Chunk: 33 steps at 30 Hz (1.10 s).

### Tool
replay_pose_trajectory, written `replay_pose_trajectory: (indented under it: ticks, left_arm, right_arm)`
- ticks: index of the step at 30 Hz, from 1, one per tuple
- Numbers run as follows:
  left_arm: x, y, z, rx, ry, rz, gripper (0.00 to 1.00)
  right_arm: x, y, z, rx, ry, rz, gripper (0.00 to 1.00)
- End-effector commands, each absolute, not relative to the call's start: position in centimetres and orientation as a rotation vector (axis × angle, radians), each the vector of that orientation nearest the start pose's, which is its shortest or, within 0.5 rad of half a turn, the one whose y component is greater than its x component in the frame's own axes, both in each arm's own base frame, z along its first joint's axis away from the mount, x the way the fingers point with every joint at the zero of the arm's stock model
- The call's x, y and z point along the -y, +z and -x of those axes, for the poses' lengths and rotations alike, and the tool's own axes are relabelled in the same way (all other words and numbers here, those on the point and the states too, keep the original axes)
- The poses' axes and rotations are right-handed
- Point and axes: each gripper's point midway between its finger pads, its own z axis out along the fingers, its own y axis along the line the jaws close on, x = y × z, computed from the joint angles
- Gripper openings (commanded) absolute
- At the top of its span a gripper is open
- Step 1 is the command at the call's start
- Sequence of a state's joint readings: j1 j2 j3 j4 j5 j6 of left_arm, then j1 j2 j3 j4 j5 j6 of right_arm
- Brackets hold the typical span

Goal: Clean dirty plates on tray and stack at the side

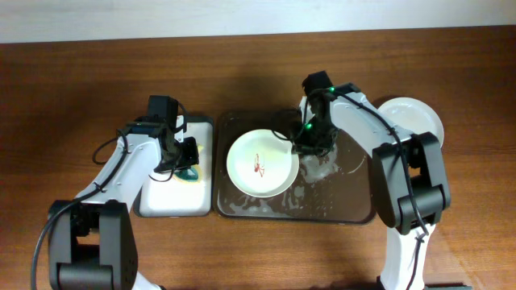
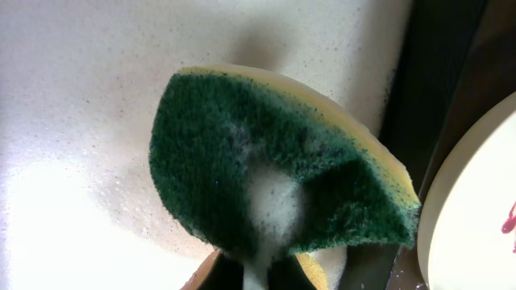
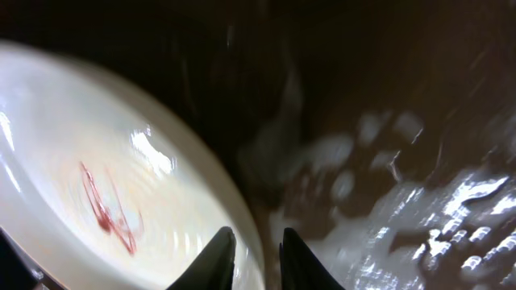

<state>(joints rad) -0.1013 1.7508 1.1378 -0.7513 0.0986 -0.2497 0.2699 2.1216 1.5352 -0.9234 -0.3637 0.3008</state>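
One dirty plate (image 1: pixel 260 163), pale with a red squiggle at its centre, lies in the left half of the dark wet tray (image 1: pixel 355 201). My right gripper (image 1: pixel 300 149) is at the plate's right rim. In the right wrist view its fingers (image 3: pixel 256 242) sit close together astride the rim of the plate (image 3: pixel 97 177), above the soapy tray floor (image 3: pixel 387 97). My left gripper (image 1: pixel 184 157) is shut on a green and yellow sponge (image 2: pixel 242 161) with foam on it; its fingers (image 2: pixel 258 274) show only at the bottom edge. The plate's edge (image 2: pixel 476 201) shows at the right.
The left gripper and sponge (image 1: pixel 187 171) hang over a small white-bottomed tray (image 1: pixel 161 201), also seen in the left wrist view (image 2: pixel 81 97). A white plate (image 1: pixel 411 117) lies on the wooden table right of the dark tray. Soap foam (image 1: pixel 322 169) lies beside the dirty plate.
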Motion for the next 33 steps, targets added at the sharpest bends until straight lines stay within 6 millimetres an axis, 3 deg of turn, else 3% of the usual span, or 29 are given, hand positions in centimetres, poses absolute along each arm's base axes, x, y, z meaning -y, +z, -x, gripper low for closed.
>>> replay_pose_trajectory:
  ticks: [1,5,8,11,12,14,17,19,26,29,33]
  left_arm:
    - [5.2,3.9,-34.8,-2.949,-0.210,0.200,0.00]
    - [5.2,3.9,-34.8,-2.949,-0.210,0.200,0.00]
    - [5.2,3.9,-34.8,-2.950,-0.210,0.200,0.00]
    - [5.3,3.9,-34.8,-2.950,-0.215,0.200,0.00]
    - [5.3,3.9,-34.8,-2.950,-0.215,0.200,0.00]
    - [5.3,3.9,-34.7,-2.951,-0.218,0.199,0.00]
    - [5.3,3.9,-34.7,-2.951,-0.220,0.199,0.00]
    - [5.3,3.9,-34.7,-2.951,-0.221,0.199,0.00]
    - [5.4,4.0,-35.1,-2.937,-0.223,0.196,0.00]
    - [5.7,4.8,-35.8,-2.909,-0.241,0.185,0.00]
    - [9.0,8.2,-37.8,-2.770,-0.402,0.032,0.00]
  right_arm:
    - [-16.8,3.6,-39.3,-3.050,0.581,0.033,0.22]
    - [-17.2,3.0,-38.5,-3.072,0.567,0.061,0.22]
    - [-16.4,1.6,-37.4,-3.109,0.449,0.072,0.21]
    - [-16.0,0.7,-36.7,-3.132,0.412,0.070,0.05]
    - [-15.9,0.6,-36.6,-3.136,0.411,0.067,0.04]
    - [-15.9,0.6,-36.5,-3.143,0.410,0.005,0.04]
    - [-15.1,0.5,-35.9,-3.181,0.340,-0.321,0.04]
    - [-15.2,0.5,-35.6,-3.186,0.350,-0.440,0.04]
    - [-15.8,0.6,-35.2,-3.205,0.379,-0.427,0.04]
    - [-15.8,0.6,-35.1,-3.205,0.375,-0.427,0.04]
    - [-15.8,0.6,-35.2,-3.205,0.375,-0.427,0.04]
